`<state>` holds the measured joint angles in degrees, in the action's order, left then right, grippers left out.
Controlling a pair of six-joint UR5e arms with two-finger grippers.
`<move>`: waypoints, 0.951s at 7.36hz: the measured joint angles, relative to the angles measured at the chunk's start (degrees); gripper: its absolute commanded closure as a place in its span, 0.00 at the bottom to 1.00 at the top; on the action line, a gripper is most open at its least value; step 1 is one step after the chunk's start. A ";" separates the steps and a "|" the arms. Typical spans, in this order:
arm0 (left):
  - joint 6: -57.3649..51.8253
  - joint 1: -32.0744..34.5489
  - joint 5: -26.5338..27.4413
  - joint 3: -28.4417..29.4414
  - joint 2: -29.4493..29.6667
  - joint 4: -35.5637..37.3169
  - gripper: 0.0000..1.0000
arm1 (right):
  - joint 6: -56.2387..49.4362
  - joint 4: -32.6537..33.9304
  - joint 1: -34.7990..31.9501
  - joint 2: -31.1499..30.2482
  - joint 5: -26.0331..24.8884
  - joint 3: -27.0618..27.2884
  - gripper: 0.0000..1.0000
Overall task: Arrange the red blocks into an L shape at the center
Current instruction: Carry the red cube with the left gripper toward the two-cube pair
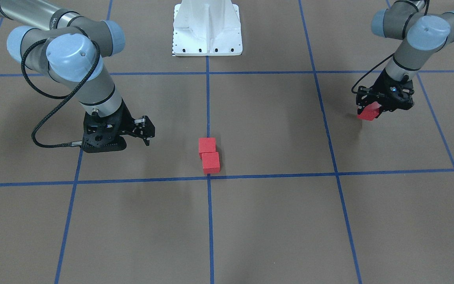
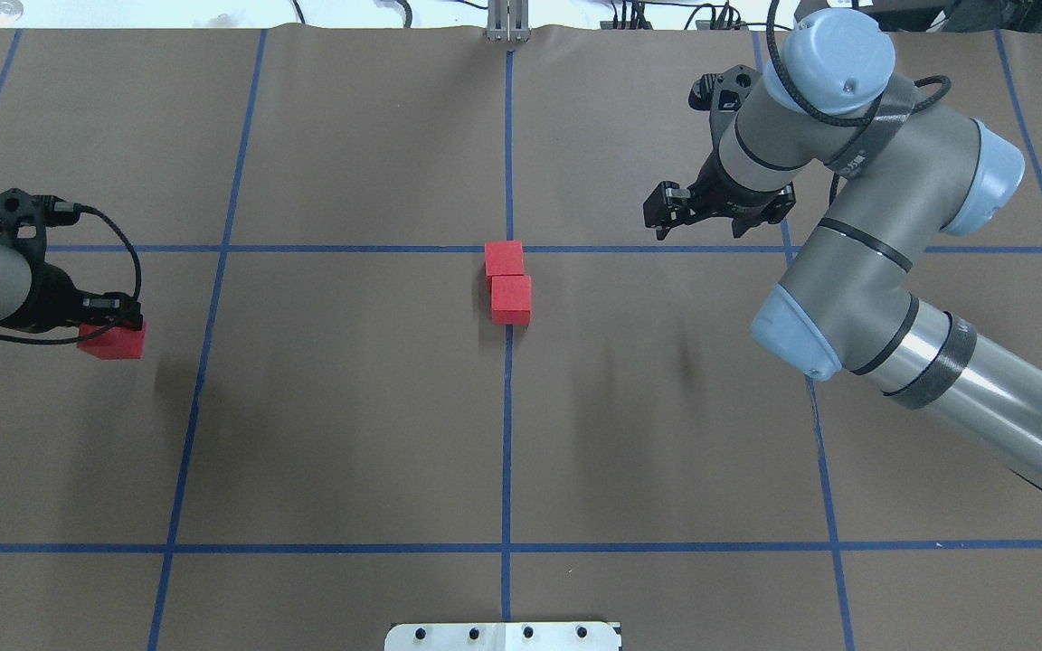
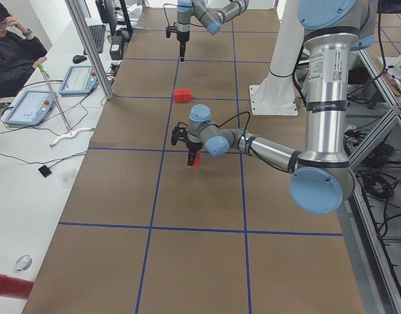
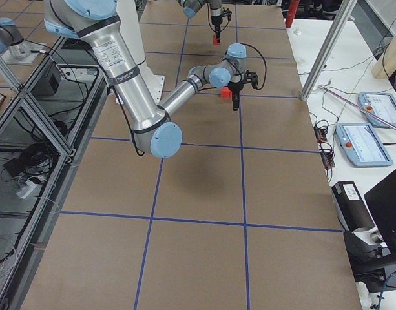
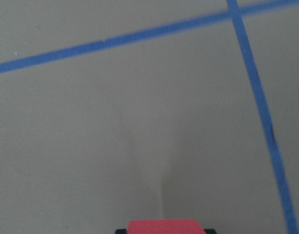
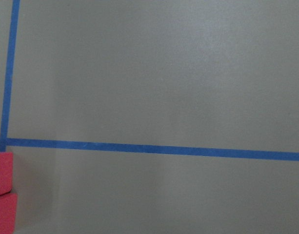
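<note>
The left gripper (image 1: 373, 107), clamped on the third red block (image 1: 368, 114) well apart from the touching pair (image 1: 209, 154) beside the center (image 1: 209, 177), may knock them askew on landing; the right gripper (image 1: 146, 133) hangs empty, spread wide.

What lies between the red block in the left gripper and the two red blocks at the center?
Nothing but brown surface and one blue tape line separates the held block from the pair, as the overhead view shows.
</note>
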<state>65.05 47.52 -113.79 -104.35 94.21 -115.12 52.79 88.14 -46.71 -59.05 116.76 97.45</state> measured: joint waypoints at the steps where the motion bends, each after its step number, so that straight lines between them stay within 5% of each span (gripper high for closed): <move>1: 10.49 0.05 0.60 0.50 4.42 3.62 1.00 | -1.67 -0.14 -0.83 -0.90 0.11 0.25 0.01; 4: 40.83 -3.03 6.92 1.59 17.08 19.69 1.00 | -10.86 -0.92 -4.01 -4.69 1.45 0.85 0.01; 7: 64.92 -9.99 11.50 13.98 31.83 29.00 1.00 | -16.00 -1.30 -6.35 -8.20 5.97 3.31 0.01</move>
<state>129.97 37.53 -102.29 -90.37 126.04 -86.12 36.79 86.84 -53.06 -67.25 122.73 100.75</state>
